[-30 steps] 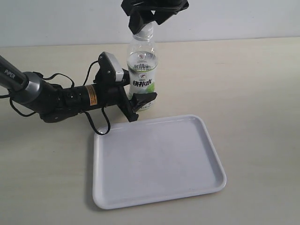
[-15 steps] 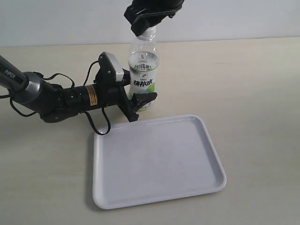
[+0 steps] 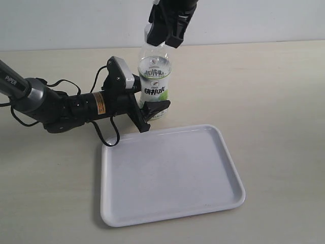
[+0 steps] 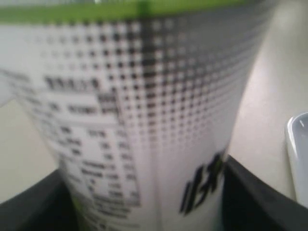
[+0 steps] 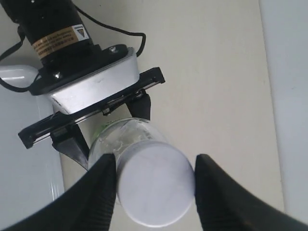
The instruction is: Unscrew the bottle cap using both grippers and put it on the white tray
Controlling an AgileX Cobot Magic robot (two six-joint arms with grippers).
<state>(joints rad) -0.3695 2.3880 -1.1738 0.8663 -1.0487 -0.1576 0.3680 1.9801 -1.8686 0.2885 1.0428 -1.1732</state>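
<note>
two grips: my left hand holds the clear labelled plastic bottle, my right hand its white ribbed cap; i fear the bottle spinning along.

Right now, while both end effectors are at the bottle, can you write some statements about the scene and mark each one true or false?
1. The bottle cap sits on the bottle. True.
2. The cap lies in the white tray. False: it is on the bottle's neck, not in the tray.
3. The left end effector grips the lower part of the bottle. True.
4. The bottle lies on its side. False: it stands upright.
5. The right end effector hangs open, far from the cap. False: it comes from above, with a finger pressed on either side of the cap.
</note>
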